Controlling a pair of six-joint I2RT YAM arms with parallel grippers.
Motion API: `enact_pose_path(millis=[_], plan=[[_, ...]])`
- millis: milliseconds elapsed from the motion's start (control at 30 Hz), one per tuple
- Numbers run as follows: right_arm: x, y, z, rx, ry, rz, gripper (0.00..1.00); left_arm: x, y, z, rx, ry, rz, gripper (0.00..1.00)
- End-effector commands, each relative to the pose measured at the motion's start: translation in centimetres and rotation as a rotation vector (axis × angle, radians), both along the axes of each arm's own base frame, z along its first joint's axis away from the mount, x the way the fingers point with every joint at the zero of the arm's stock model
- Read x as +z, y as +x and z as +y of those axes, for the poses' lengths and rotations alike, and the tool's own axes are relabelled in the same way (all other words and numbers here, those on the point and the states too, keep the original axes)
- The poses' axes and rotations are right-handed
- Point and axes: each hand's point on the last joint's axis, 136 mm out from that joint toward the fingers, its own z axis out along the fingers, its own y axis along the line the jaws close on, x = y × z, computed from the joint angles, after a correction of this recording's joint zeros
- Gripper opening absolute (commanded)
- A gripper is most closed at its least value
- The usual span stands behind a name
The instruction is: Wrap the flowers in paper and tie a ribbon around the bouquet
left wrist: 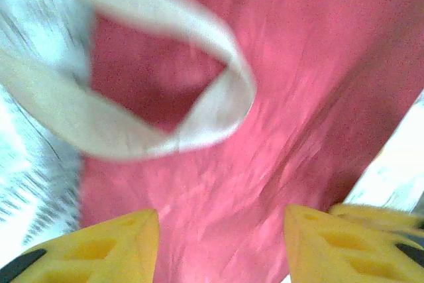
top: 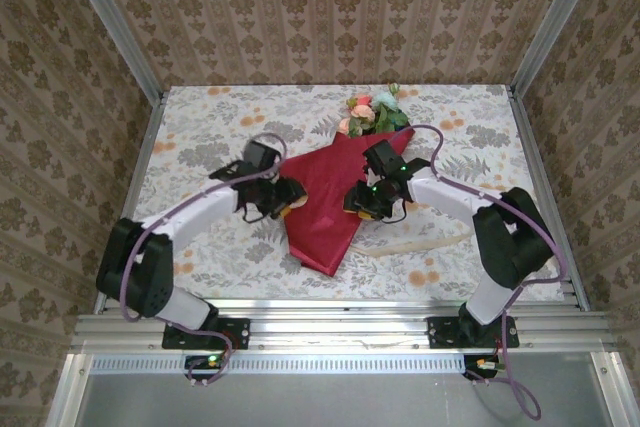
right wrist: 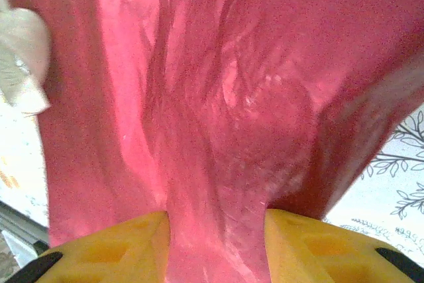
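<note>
**Operator:** Where is my left gripper against the paper?

**Spotter:** Your left gripper (left wrist: 222, 215) sits at the left edge of the paper (top: 335, 187), about halfway along the cone. Its yellow fingers (left wrist: 119, 250) stand apart and open, with the red sheet lying just beyond the tips.

**Operator:** And the ribbon?

**Spotter:** The ribbon (left wrist: 99, 130) makes a loose cream loop over the red sheet, ahead of your left fingers and not between them. That wrist view is blurred, so I can't tell you whether the loop rests on the paper. From above, another pale stretch lies on the tablecloth (top: 200, 127) just right of the cone's tip, under your right arm.

**Operator:** How does the paper look?

**Spotter:** It is rolled into a dark red cone. The point is toward the arm bases and the wide end is toward the far side. Up close the surface is softly creased and wrinkled. The flowers (top: 368, 115) show from the wide end, with pink and red blooms and green leaves.

**Operator:** And my right side?

**Spotter:** Your right gripper (right wrist: 217, 215) is at the cone's right edge, across from the left one. Its fingers are partly open around a fold of the paper, and a red ridge runs up from between the two yellow pads. A pale bit of ribbon shows at the left edge of that wrist view.
</note>
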Motion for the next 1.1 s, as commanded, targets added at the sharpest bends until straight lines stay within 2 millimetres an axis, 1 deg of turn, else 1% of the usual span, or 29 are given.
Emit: enact_pose_path(millis=[0,67,133,167,267,367,467,600,700,800,867,967,1067], plan=[[-1.6,0.1,-0.3,0.001,-0.040,0.016,0.42,0.0,1.6,6.2,0.114,0.154,0.039,0.56],[-1.7,0.4,-0.1,0.001,-0.035,0.015,0.42,-1.4,3.2,8.6,0.105,0.216,0.083,0.57],[-1.6,0.7,0.2,0.003,-0.032,0.010,0.41,-2.7,4.8,10.0,0.085,0.261,0.120,0.57],[-1.6,0.9,0.3,0.006,-0.032,0.010,0.41,-3.3,5.6,10.3,0.074,0.273,0.129,0.58],[-1.5,1.2,0.3,0.007,-0.035,0.006,0.41,-4.8,7.8,10.3,0.053,0.284,0.133,0.58],[-1.6,1.3,0.4,0.008,-0.034,0.010,0.41,-6.5,8.9,9.7,0.041,0.268,0.151,0.57],[-1.7,1.3,0.6,0.008,-0.029,0.013,0.41,-7.7,9.3,8.5,0.042,0.234,0.162,0.56],[-1.6,1.4,0.8,0.009,-0.022,0.012,0.40,-8.5,9.6,7.6,0.050,0.228,0.146,0.56],[-1.6,1.4,0.8,0.010,-0.018,0.013,0.40,-8.1,10.1,7.5,0.071,0.241,0.116,0.56],[-1.6,1.3,0.8,0.012,-0.019,0.015,0.39,-6.8,10.9,7.7,0.095,0.253,0.047,0.56],[-1.6,1.3,0.8,0.013,-0.019,0.018,0.39,-6.7,11.2,7.6,0.091,0.250,0.045,0.56],[-1.6,1.3,0.8,0.014,-0.019,0.019,0.39,-8.7,10.9,7.1,0.050,0.243,0.117,0.51],[-1.6,1.4,0.8,0.015,-0.019,0.019,0.39,-10.4,10.2,7.0,0.028,0.249,0.178,0.44]])
